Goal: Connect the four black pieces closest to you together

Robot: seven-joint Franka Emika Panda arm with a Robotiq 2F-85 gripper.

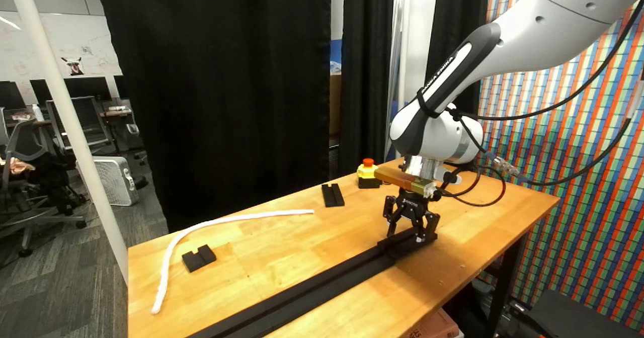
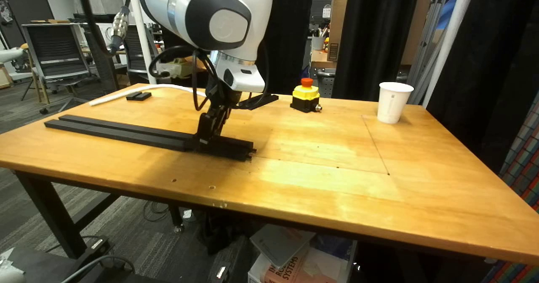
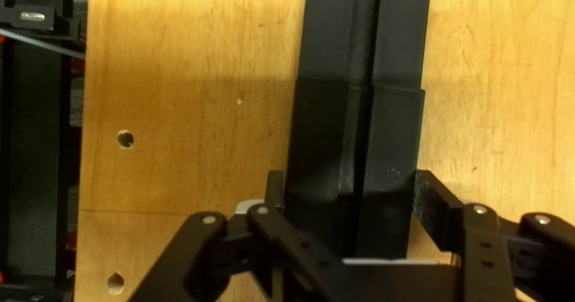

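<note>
Black strip: lies along a long edge of the wooden table, its pieces set end to end in one narrow line, as the job wants.
End piece: sits at the strip's end, butted up to the long piece; I judge I have it here to press it home.
Hand: my hand pinches the end piece across its width, a fingertip on each flank, a hold that should let me steer it square.
Seam: looks closed, but in the wrist view the right edge makes a slight step, so I doubt it is quite flush. Other joins I cannot make out, nor count all four pieces.
Tabs: poke from the strip's free end, likely meant for joining.
Table edge: runs beside the strip, with wood and a round hole between; room, I think, to part my fingers.
Far side: the white tube, small block and grooved block lie well apart.
Past the free end: button and cup stand off toward the back; lifting straight up seems the safest exit.
</note>
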